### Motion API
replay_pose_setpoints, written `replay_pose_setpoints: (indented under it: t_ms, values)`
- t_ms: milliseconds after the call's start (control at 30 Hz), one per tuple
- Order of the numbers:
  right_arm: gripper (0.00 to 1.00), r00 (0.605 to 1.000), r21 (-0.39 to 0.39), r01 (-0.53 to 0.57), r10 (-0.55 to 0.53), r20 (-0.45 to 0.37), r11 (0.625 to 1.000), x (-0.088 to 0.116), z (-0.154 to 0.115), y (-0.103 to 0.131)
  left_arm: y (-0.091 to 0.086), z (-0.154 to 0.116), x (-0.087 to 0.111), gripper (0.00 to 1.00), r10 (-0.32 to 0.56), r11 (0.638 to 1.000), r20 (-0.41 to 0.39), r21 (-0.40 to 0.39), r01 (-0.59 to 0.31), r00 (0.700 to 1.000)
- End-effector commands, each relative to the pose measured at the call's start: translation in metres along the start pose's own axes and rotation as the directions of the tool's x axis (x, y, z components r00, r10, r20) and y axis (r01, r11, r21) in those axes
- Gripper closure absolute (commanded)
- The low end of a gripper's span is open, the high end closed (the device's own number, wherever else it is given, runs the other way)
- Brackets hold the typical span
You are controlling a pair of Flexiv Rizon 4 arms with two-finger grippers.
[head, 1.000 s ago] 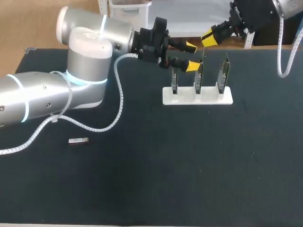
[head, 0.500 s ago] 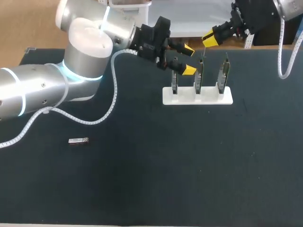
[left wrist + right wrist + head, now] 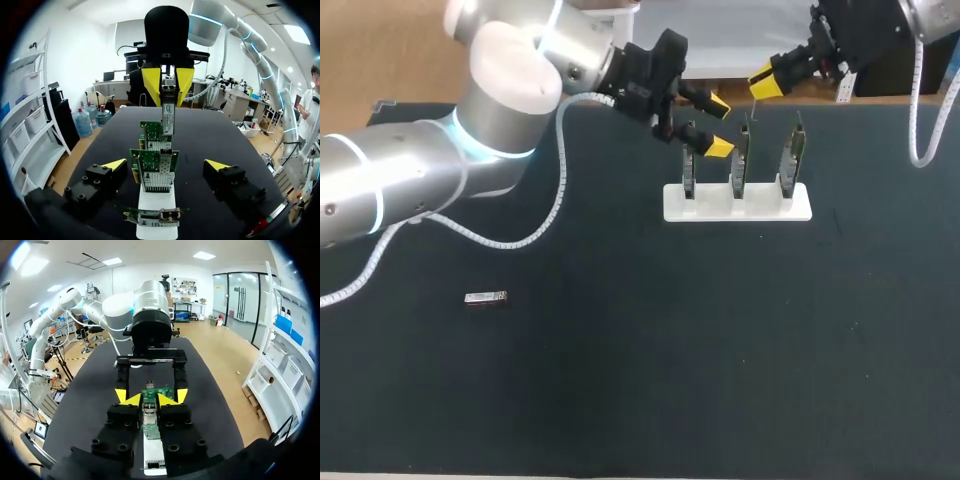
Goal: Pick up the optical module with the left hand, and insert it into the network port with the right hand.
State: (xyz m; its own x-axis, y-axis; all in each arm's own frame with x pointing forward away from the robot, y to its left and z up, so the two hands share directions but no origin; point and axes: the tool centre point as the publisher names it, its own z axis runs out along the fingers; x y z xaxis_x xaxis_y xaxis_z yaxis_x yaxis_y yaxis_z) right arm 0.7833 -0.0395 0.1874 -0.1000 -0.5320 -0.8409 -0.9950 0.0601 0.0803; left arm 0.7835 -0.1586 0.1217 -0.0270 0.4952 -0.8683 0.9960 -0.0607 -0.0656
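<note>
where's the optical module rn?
The optical module is held upright in the right gripper. It hangs just above the network cards on the white stand, at the table's far side.

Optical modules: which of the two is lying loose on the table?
The optical module lying flat on the table, far left of the white holder; the other is gripped by the right tool above it.

We were in a robotics lab: our left arm (image 3: pixel 500 95) and right arm (image 3: pixel 928 18) worked at a black table (image 3: pixel 670 380) bearing a white stand (image 3: pixel 765 209) of network cards (image 3: pixel 792 150).
</note>
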Motion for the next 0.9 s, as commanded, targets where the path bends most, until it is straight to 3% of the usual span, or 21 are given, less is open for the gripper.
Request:
replay_pose_setpoints:
  t_ms: [33,900]
  values:
    - [1.00,1.000,0.007,0.001,-0.001,0.003,1.000,0.000,0.000,0.003,0.004,0.002,-0.001,0.00,0.005,1.000,-0.016,0.010,-0.005,1.000]
    - [1.00,1.000,0.008,0.005,-0.005,0.002,1.000,-0.001,0.001,0.000,-0.003,0.004,0.009,0.00,0.012,1.000,-0.066,0.027,-0.011,0.998]
